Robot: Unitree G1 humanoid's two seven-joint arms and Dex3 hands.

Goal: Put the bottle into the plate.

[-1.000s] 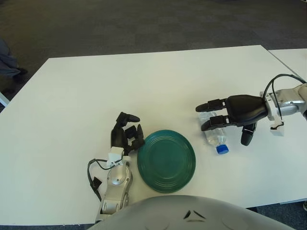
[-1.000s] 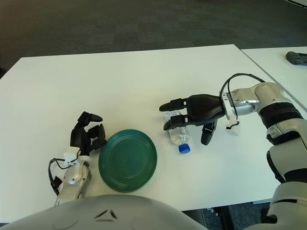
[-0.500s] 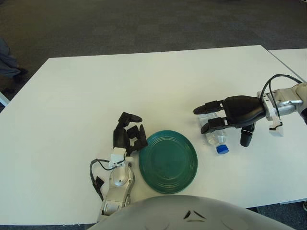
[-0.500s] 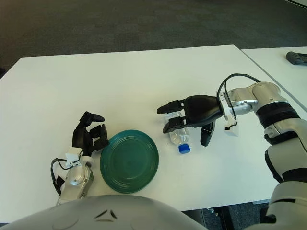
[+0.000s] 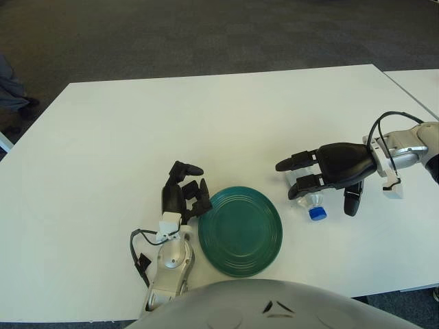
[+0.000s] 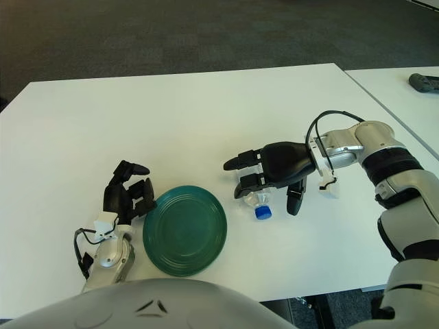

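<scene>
Clear bottle (image 5: 312,205) lies under the right hand's (image 5: 329,171) spread, empty fingers.

An office or lab room: a large plain white worktop (image 5: 206,123) stands on dark grey carpet tiles (image 5: 206,34), with a second white table (image 6: 398,89) just beside it on the right
</scene>
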